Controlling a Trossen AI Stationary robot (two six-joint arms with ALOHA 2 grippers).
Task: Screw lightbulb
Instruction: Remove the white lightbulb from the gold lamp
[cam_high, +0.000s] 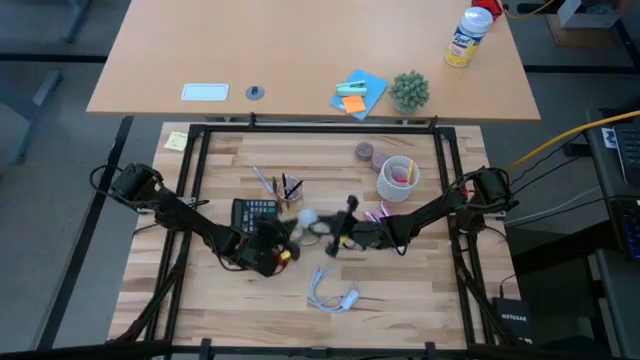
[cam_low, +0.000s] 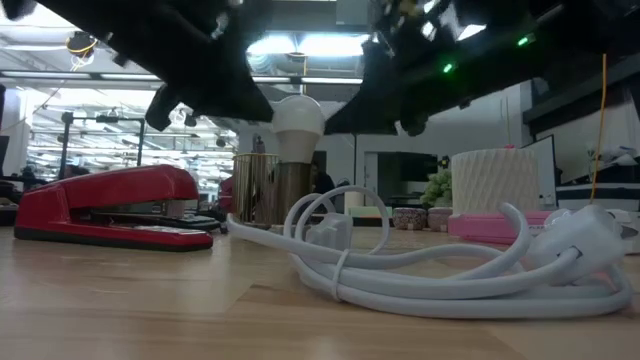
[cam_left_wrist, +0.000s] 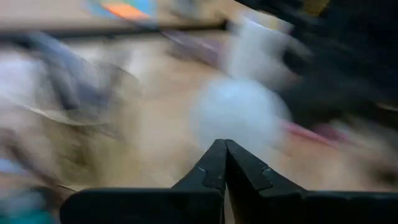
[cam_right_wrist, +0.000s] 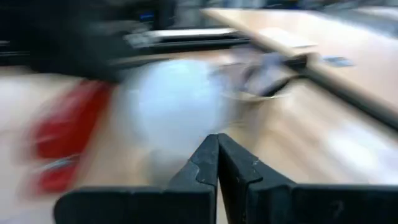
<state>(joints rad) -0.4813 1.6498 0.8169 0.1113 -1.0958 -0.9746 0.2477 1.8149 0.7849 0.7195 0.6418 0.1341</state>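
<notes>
- Left claw (cam_high: 283, 243) sits low over the middle of the light wooden worktop (cam_high: 220, 310); in its own wrist view the two dark fingers (cam_left_wrist: 208, 169) meet at the tips, pressed together with nothing between them.
- Just behind this claw lies a black calculator with grey keys (cam_high: 254, 211), and a red stapler (cam_low: 110, 205) shows under the arm in the low view, resting flat on the worktop.
- Farther behind the left claw, a clear round holder with pens and pencils (cam_high: 280, 186) stands on the wood.
- Between the two claws is the small round frosted-white lightbulb (cam_high: 305, 217), just beyond the left claw's tips and just ahead of the right one's; in the low view it (cam_low: 298, 117) stands upright, dome on top, raised above the worktop, with both dark arms close on either side. Whether either claw touches it cannot be told.
- Nearer the front edge than both claws, a white looped cable with a plug (cam_high: 333, 293) lies loose on the wood.
- Right claw (cam_high: 335, 238) faces the left one across the bulb; its wrist view also shows the fingers (cam_right_wrist: 207, 163) closed tip to tip, empty.
- Behind the right claw stands a white ribbed cup with pink contents (cam_high: 398, 177).
</notes>
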